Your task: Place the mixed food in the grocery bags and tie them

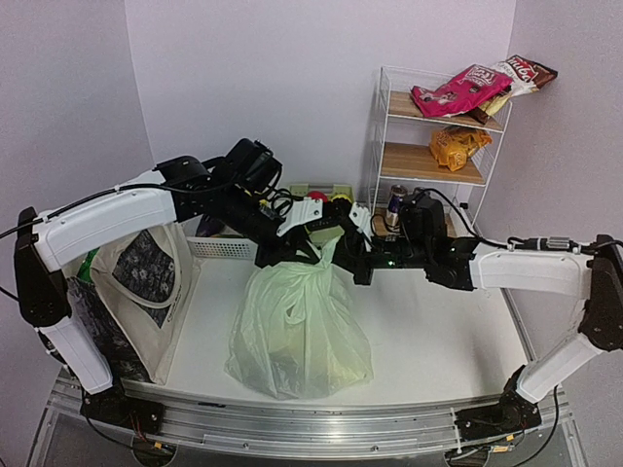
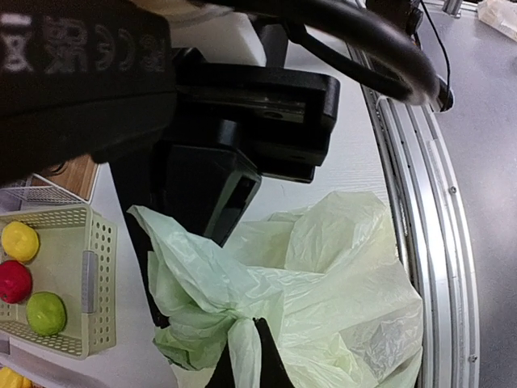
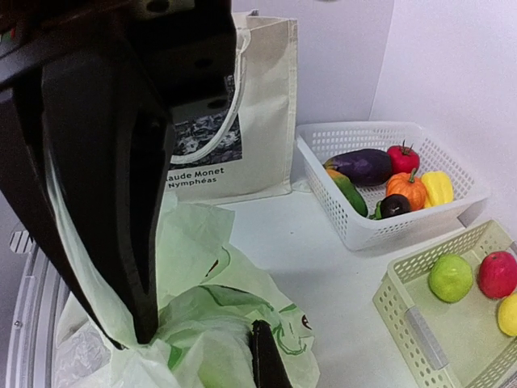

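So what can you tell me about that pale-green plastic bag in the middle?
The thin pale-green plastic bag sits bulging on the white table. It is crinkled and translucent, with green print. Its top is gathered into twisted handles, which the left gripper and right gripper, both shut, pinch from above.

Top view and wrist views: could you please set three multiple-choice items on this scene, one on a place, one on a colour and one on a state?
1. Where does the tote stand? A on the shelf; B at the left of the table; C in a basket.
2. What colour is the plastic bag? A pale green; B blue; C red.
3. The left gripper is: A open over the table; B holding a can; C shut on the plastic bag.
Key: 1 B, it stands upright at the left edge; 2 A, every view shows it; 3 C, its fingertips pinch the plastic.
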Available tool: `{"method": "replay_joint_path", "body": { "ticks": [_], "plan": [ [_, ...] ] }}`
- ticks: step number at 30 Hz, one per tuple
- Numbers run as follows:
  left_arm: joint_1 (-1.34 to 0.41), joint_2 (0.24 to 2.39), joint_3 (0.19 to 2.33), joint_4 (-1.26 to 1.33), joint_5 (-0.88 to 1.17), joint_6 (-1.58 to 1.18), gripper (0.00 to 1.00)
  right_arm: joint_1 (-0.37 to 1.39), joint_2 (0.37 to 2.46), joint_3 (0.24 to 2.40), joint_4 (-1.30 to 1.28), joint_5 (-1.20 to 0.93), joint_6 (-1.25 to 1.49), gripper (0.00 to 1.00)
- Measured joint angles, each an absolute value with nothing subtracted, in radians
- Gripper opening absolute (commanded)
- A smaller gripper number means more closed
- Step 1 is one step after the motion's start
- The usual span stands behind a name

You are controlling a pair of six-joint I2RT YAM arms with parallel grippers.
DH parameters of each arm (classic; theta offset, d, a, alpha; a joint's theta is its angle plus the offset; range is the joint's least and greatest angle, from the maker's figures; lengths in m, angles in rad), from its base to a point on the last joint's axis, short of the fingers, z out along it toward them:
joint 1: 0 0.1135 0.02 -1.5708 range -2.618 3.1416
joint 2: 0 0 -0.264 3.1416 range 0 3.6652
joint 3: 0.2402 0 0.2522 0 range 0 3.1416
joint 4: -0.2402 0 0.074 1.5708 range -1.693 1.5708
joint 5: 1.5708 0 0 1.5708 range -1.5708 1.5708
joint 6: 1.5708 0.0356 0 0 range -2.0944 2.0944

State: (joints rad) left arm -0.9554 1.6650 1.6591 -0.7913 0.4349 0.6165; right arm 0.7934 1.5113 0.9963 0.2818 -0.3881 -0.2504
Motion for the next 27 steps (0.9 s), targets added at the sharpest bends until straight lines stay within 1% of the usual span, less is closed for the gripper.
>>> {"method": "replay_joint_path", "body": {
  "ticks": [4, 5, 6, 9, 10, 13, 15, 17, 20, 25, 27],
  "plan": [
    [-0.955, 1.637, 1.583, -0.748, 0.413, 0.666, 0.01, 0.802, 1.545, 0.986, 0.344, -0.372, -0.304, 0.00],
    [-0.955, 1.624, 1.558, -0.735, 0.406, 0.681, 0.03, 0.804, 1.552, 0.984, 0.353, -0.367, -0.321, 0.00],
    [-0.955, 1.613, 1.537, -0.726, 0.399, 0.694, 0.08, 0.805, 1.556, 0.982, 0.358, -0.365, -0.337, 0.00],
    [-0.961, 1.570, 1.469, -0.716, 0.407, 0.731, 0.34, 0.801, 1.557, 0.977, 0.380, -0.343, -0.368, 0.00],
    [-0.968, 1.556, 1.452, -0.726, 0.412, 0.742, 0.41, 0.796, 1.557, 0.976, 0.390, -0.338, -0.375, 0.00],
    [-0.985, 1.543, 1.445, -0.781, 0.439, 0.763, 0.54, 0.782, 1.557, 0.970, 0.411, -0.325, -0.393, 0.00],
    [-0.982, 1.536, 1.457, -0.823, 0.461, 0.787, 0.60, 0.770, 1.556, 0.966, 0.408, -0.320, -0.401, 0.00],
    [-0.961, 1.531, 1.484, -0.869, 0.483, 0.811, 0.63, 0.766, 1.556, 0.965, 0.403, -0.317, -0.410, 0.00],
    [-0.896, 1.525, 1.574, -0.949, 0.519, 0.871, 0.63, 0.765, 1.552, 0.965, 0.386, -0.314, -0.430, 0.00],
    [-0.777, 1.518, 1.736, -1.002, 0.553, 0.946, 0.53, 0.766, 1.530, 0.965, 0.345, -0.315, -0.466, 0.00],
    [-0.709, 1.524, 1.761, -0.976, 0.582, 0.923, 0.52, 0.770, 1.520, 0.965, 0.330, -0.315, -0.479, 0.00]
  ]
}}
